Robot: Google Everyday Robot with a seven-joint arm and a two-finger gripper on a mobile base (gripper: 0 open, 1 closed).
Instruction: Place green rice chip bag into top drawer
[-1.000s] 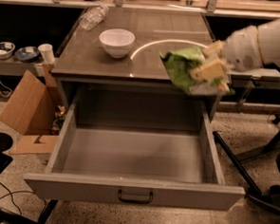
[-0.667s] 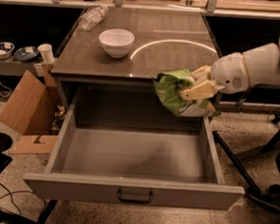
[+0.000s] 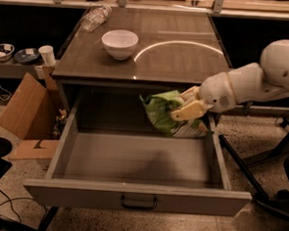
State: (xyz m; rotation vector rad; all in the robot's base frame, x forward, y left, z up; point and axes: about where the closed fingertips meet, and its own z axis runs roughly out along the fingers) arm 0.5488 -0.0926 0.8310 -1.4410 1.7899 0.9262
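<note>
The green rice chip bag (image 3: 162, 111) is crinkled light green and hangs inside the open top drawer (image 3: 137, 158), near its back right corner, well above the drawer floor. My gripper (image 3: 186, 109) is shut on the bag's right side, with a cream finger (image 3: 189, 110) across it. The white arm reaches in from the right over the drawer's right wall. The drawer is pulled fully out, its grey front with a dark bar handle (image 3: 138, 202) toward me.
A white bowl (image 3: 119, 42) and a lying clear plastic bottle (image 3: 95, 18) are on the table top (image 3: 187, 61). A cardboard box (image 3: 27, 110) stands on the floor at left. A side shelf with a cup (image 3: 46, 55) and dishes is at far left.
The gripper with the bag has moved down and left, from beside the table's front right edge into the open drawer. The drawer has not moved.
</note>
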